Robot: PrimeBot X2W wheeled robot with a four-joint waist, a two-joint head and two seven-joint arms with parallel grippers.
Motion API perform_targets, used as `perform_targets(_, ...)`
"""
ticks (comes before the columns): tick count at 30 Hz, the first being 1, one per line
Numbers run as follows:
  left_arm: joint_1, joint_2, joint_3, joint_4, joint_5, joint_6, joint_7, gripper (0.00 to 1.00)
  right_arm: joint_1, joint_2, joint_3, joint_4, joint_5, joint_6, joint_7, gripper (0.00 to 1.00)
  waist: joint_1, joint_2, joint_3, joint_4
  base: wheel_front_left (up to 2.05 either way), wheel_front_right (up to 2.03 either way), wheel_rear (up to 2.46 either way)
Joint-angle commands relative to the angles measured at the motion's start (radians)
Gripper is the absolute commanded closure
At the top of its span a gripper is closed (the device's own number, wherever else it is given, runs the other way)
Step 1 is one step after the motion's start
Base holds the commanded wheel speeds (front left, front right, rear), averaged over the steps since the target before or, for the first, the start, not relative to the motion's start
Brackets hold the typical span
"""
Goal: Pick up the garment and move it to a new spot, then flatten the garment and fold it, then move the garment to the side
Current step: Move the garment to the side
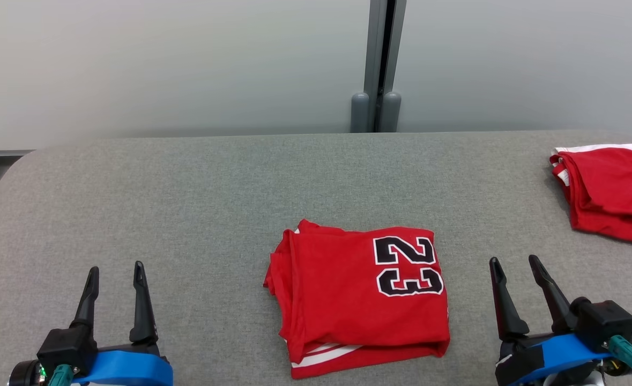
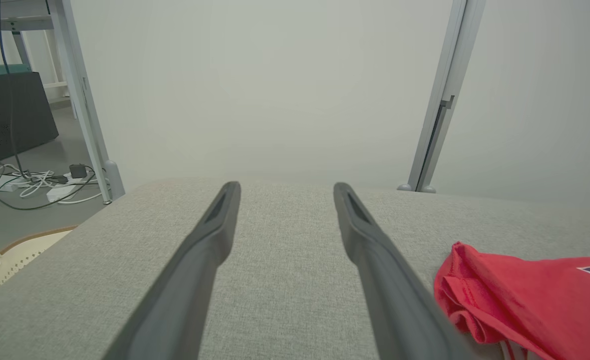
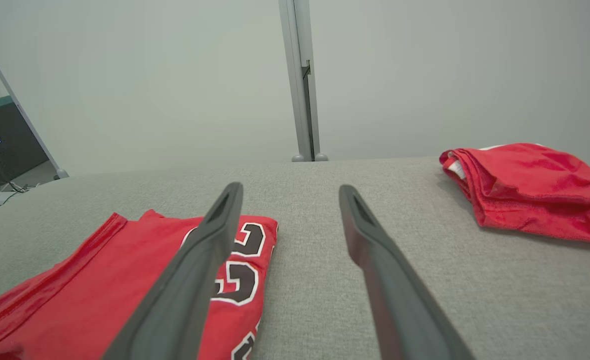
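Observation:
A red garment [image 1: 358, 295] with a black and white 23 lies folded in a rough square on the grey table [image 1: 187, 203], near the front middle. It also appears as red cloth [image 2: 535, 305] at the lower right of the left wrist view and as the numbered jersey [image 3: 124, 280] at the lower left of the right wrist view. My left gripper [image 1: 116, 273] rests open at the front left, well clear of it. My right gripper [image 1: 515, 265] stands open just right of the garment, nothing between its fingers.
A second red garment with white trim [image 1: 610, 193] lies folded at the table's far right edge, also in the right wrist view [image 3: 530, 190]. A grey wall and a metal post [image 1: 377, 64] stand behind. Cables and a dark box [image 2: 14, 115] sit on the floor to the left.

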Motion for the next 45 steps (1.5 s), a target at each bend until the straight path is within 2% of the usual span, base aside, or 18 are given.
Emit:
perform_targets(1, 0.004, 0.001, 0.009, 0.0, 0.005, -0.003, -0.004, 0.0, 0.009, -0.001, -0.004, 0.0, -0.003, 0.0, 0.003, 0.0, 0.0001, 0.0, 0.001, 0.0, 0.0, 0.0, 0.0)
perform_targets(9, -0.025, -0.01, 0.013, -0.013, 0.02, -0.015, -0.004, 0.0, -0.118, -0.001, 0.04, 0.022, -0.023, 0.0, 0.034, 0.0, 0.0001, 0.0, 0.025, 0.003, 0.0, 0.0, 0.0)
perform_targets(17, -0.077, -0.021, 0.007, -0.02, 0.027, -0.026, -0.004, 0.0, -0.27, -0.003, 0.103, 0.176, -0.058, 0.0, 0.109, 0.0, 0.0001, 0.0, 0.08, 0.042, 0.0, 0.0, 0.0)
perform_targets(30, -0.103, -0.034, 0.021, -0.025, 0.028, -0.033, -0.004, 0.0, -0.292, -0.01, 0.086, 0.446, -0.072, 0.0, 0.082, 0.0, 0.0001, 0.0, 0.126, 0.068, 0.0, 0.0, 0.0)
perform_targets(37, -0.12, -0.039, 0.022, -0.014, 0.03, -0.039, -0.004, 0.0, -0.29, -0.003, 0.146, 0.539, -0.028, 0.0, 0.059, 0.0, 0.0001, 0.0, 0.132, 0.066, 0.0, 0.0, 0.0)
perform_targets(38, -0.122, -0.039, 0.022, -0.013, 0.03, -0.04, -0.004, 0.0, -0.291, -0.002, 0.157, 0.554, -0.018, 0.0, 0.063, 0.44, 0.0001, 0.0, 0.132, 0.066, 0.0, 0.0, 0.0)
perform_targets(39, -0.123, -0.04, 0.022, -0.012, 0.031, -0.041, -0.004, 0.0, -0.295, -0.002, 0.166, 0.562, -0.008, 0.0, 0.054, 0.73, 0.0001, 0.0, 0.133, 0.065, 0.0, 0.0, 0.0)
perform_targets(40, -0.125, -0.04, 0.022, -0.01, 0.03, -0.043, -0.004, 0.0, -0.3, -0.001, 0.171, 0.569, 0.0, 0.0, 0.043, 0.83, 0.0001, 0.0, 0.135, 0.065, 0.0, 0.0, 0.0)
perform_targets(41, -0.126, -0.041, 0.023, -0.009, 0.03, -0.042, -0.004, 0.0, -0.308, -0.001, 0.176, 0.577, 0.006, 0.0, 0.035, 1.0, 0.0001, 0.0, 0.137, 0.064, 0.0, 0.0, 0.0)
perform_targets(45, -0.131, -0.043, 0.024, -0.016, 0.028, -0.041, -0.004, 0.0, -0.351, -0.014, 0.169, 0.591, 0.016, 0.0, 0.002, 1.0, 0.0001, 0.0, 0.146, 0.055, 0.0, 0.0, 0.0)
